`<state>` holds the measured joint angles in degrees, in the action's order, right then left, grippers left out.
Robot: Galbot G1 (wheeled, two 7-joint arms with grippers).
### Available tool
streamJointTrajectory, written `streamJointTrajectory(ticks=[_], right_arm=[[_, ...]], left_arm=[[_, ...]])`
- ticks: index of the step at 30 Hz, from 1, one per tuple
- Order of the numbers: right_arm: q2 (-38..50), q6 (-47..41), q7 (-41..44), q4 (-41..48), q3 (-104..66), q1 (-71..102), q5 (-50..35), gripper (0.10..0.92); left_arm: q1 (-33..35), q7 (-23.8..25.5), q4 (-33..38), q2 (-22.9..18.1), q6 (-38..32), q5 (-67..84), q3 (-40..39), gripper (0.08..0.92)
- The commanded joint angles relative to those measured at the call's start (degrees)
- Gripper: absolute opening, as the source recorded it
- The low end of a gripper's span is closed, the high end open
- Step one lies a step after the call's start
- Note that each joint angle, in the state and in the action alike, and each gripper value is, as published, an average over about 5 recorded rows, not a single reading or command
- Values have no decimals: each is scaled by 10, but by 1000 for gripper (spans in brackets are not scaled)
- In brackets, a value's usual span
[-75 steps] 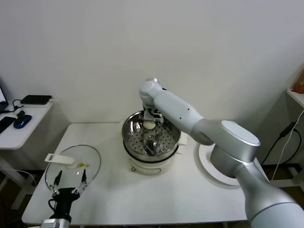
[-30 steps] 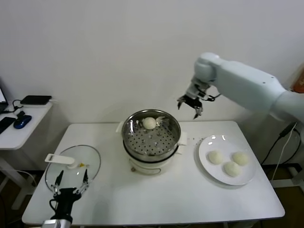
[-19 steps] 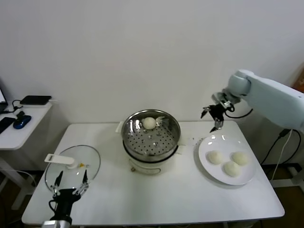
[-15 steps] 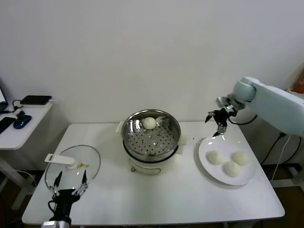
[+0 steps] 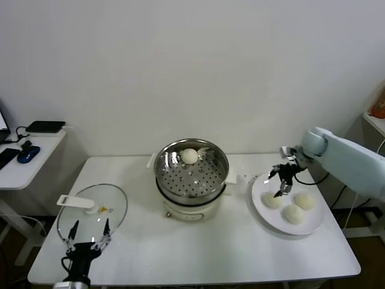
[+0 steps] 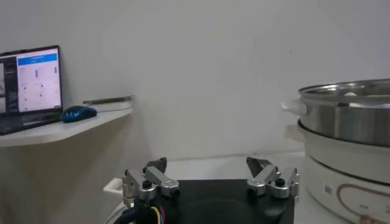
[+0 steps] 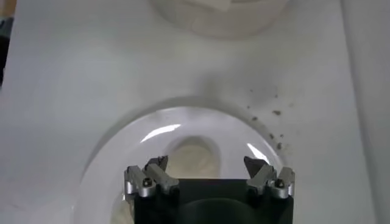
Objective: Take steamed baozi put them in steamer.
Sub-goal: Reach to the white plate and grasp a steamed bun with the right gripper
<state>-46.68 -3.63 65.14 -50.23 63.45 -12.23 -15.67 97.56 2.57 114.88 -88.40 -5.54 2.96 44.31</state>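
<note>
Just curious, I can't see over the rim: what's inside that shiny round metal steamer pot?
One cream-white steamed bun lies at the far side of the shiny steel steamer, on its perforated floor. The near rim hides the front strip of the floor.

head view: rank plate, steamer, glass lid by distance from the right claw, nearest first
1. Plate: directly under the right claw, at the table's right side, holding three baozi.
2. Steamer: mid-table, to the claw's left.
3. Glass lid: far left of the table, near the parked left claw.
</note>
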Motion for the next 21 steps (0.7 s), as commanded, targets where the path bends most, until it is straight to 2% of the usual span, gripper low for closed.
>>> streamJointTrajectory(ticks=[1,11,21], right_arm=[[-5,-2,-1,31,-29,44,35,823],[-40,30,-1,85,-62,56,80,823],[-59,37,6,97,-70,65,97,823]], left_arm=[[-1,0,-2,0,0,1,0,823],[-1,0,-7,0,-2,2,0,823],[-6,0,-10,-1,-1,0,-1,823]])
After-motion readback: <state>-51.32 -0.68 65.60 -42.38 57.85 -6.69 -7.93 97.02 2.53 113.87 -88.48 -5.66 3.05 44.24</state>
